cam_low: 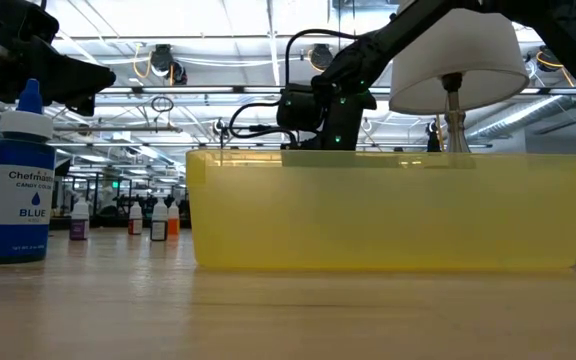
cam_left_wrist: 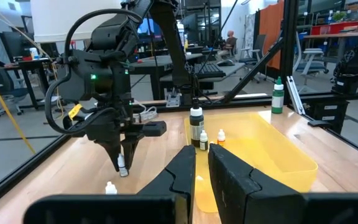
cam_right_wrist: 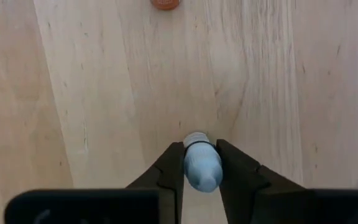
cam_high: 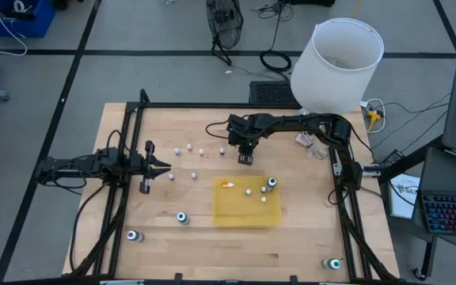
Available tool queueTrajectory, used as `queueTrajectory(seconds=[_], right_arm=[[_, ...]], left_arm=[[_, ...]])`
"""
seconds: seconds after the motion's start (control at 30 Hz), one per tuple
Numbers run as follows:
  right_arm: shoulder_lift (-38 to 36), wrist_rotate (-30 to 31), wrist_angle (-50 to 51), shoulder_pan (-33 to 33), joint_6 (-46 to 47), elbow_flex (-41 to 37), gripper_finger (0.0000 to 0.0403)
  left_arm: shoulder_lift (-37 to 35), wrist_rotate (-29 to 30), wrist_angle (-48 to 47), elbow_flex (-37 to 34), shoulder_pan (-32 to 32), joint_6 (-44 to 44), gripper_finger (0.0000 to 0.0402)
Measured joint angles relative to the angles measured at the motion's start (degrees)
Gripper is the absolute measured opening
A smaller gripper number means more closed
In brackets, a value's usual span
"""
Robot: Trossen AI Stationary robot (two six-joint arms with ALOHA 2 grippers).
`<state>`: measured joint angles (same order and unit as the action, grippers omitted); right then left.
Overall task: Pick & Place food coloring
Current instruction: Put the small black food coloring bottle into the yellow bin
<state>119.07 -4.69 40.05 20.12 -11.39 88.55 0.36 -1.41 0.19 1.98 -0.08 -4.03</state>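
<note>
Pinching a small whitish dropper bottle [cam_right_wrist: 201, 167] lengthwise between its fingers, right gripper [cam_right_wrist: 201, 163] hangs just behind the yellow tray [cam_high: 248, 212]; left gripper [cam_high: 162, 166], slightly open, waits farther off.

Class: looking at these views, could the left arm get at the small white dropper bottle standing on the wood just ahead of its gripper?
Probably yes. The left gripper, slightly open, points at the small white dropper bottle; bare wooden table lies between. It must open wider first.

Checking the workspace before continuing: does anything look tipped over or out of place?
One small white-tipped orange dropper bottle lies on its side in the flat yellow tray, while the other bottles stand upright. Nothing looks spilled or damaged.
</note>
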Motion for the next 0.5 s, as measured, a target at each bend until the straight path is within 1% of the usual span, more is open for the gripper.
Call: queueTrajectory(seconds=[0.13, 0.23, 0.37, 0.5], right_arm=[[-0.47, 0.16, 0.39, -0.79, -0.25, 0.0, 0.0059], [-2.13, 0.24, 1.81, -2.17, -0.25, 0.0, 0.0059], [-6.05, 0.32, 3.91, -5.34, 0.48, 0.0, 0.0059], [-10.43, 0.35, 4.98, -9.75, 3.29, 0.02, 0.0059]], left_arm=[[0.0, 0.0, 0.0, 0.0, -0.01, 0.0, 0.0051], [0.0, 0.0, 0.01, 0.0, -0.01, 0.0, 0.0051], [0.0, 0.0, 0.02, 0.0, -0.01, 0.0, 0.0051], [0.0, 0.0, 0.06, 0.0, 0.0, 0.0, 0.0051]])
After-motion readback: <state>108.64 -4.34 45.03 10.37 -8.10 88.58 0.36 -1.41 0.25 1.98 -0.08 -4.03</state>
